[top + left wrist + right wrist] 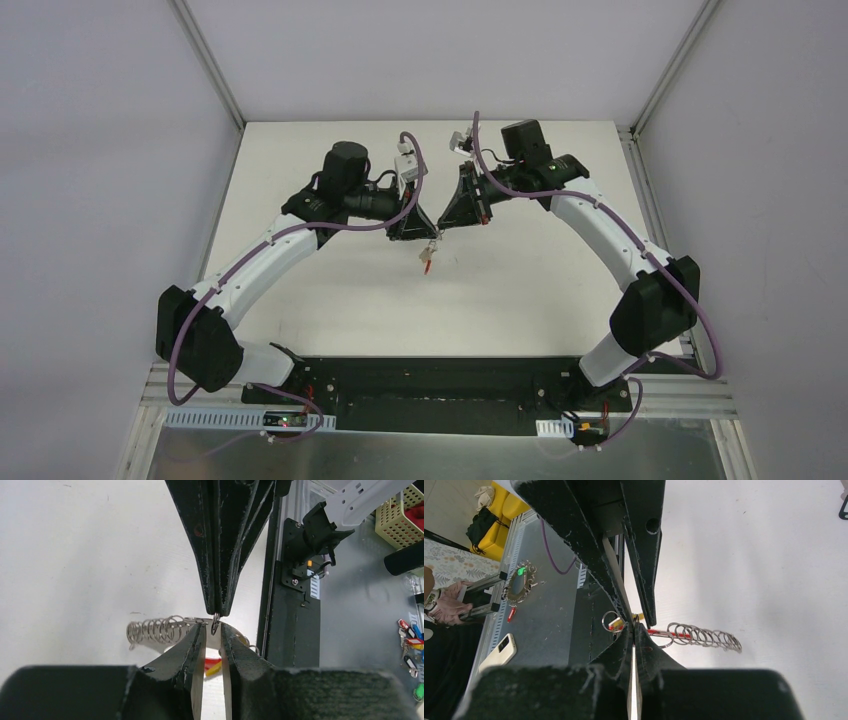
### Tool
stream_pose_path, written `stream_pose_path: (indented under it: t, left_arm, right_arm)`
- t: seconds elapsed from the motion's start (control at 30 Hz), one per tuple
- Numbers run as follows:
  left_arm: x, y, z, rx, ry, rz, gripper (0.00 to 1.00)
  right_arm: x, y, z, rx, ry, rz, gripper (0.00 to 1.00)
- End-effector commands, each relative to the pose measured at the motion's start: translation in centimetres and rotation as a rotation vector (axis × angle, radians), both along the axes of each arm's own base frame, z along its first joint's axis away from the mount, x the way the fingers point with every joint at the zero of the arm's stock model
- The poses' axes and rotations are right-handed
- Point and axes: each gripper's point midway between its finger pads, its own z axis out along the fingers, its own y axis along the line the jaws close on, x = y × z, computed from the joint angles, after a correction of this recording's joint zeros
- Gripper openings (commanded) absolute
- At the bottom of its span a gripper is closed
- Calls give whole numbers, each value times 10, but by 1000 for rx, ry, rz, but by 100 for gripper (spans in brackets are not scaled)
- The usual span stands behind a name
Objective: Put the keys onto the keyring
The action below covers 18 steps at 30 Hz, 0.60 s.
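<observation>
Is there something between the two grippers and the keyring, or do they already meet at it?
Nothing visible stands between them. The left gripper and the right gripper meet tip to tip at the keyring, lifted above the table. What the right gripper pinches is a thin metal part of the keyring.

Both hands meet tip to tip mid-counter (330,300), the keyring (429,255) dangling between them; open counter lies all around.

Bright, even overhead light; soft faint shadows under the arms on the white table (330,300). Wrist views sharp at mid-range on the wire loops (155,629), badly blurred on the near finger bases along the bottom edge. Mild glare on table, no strong edge distortion.
</observation>
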Motion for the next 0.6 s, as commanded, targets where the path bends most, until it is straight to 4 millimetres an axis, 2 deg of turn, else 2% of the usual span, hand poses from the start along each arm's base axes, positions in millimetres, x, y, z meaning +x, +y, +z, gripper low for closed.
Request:
stream_pose_path:
  t: [0.0,0.33,0.5,0.57]
  left_arm:
    - [-6,-5,21,-60,-56,-38,18]
    - [-5,-6,22,-66,-54,-41,10]
    - [-3,-7,21,-66,-49,-34,0]
    - [-3,-6,20,-61,-46,-27,0]
  right_arm:
    - [-10,-3,27,75,-54,30,0]
    - [-8,-1,26,82,-37,32,0]
    - [-5,-1,24,76,-38,22,0]
    - [-3,-2,23,71,-41,13,0]
